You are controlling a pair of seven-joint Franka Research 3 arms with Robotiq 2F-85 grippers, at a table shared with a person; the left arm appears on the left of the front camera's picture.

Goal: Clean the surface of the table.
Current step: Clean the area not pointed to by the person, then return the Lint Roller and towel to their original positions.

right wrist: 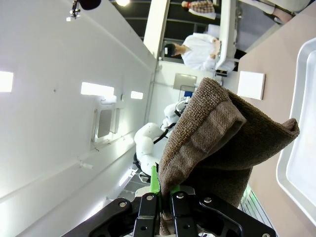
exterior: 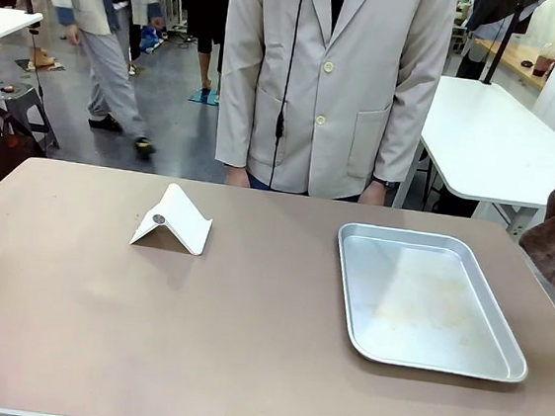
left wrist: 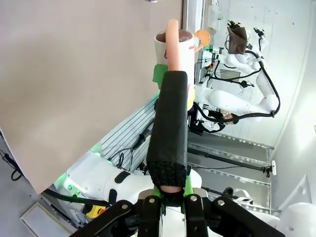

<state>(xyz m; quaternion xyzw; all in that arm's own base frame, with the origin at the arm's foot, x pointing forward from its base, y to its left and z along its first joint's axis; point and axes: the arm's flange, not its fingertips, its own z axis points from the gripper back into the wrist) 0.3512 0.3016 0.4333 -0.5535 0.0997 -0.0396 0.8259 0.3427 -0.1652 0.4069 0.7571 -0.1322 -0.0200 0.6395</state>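
- A grey floor [exterior: 159,106] spreads behind the work area, with people standing and walking on it.
- A white-topped table [exterior: 493,141] stands at the far right; another white table [exterior: 4,25] sits at the far left, with a grey stool [exterior: 16,101] beside it.
- A wooden bench top [exterior: 516,59] shows at the upper right.
- In the right wrist view, a white wall [right wrist: 54,123] carries bright rectangular light panels [right wrist: 98,89].

A robotics lab: white robot arms [left wrist: 232,101] mounted on metal framing, bare white walls, white-topped tables [exterior: 498,142] beyond the brown table's [exterior: 145,333] far edge.
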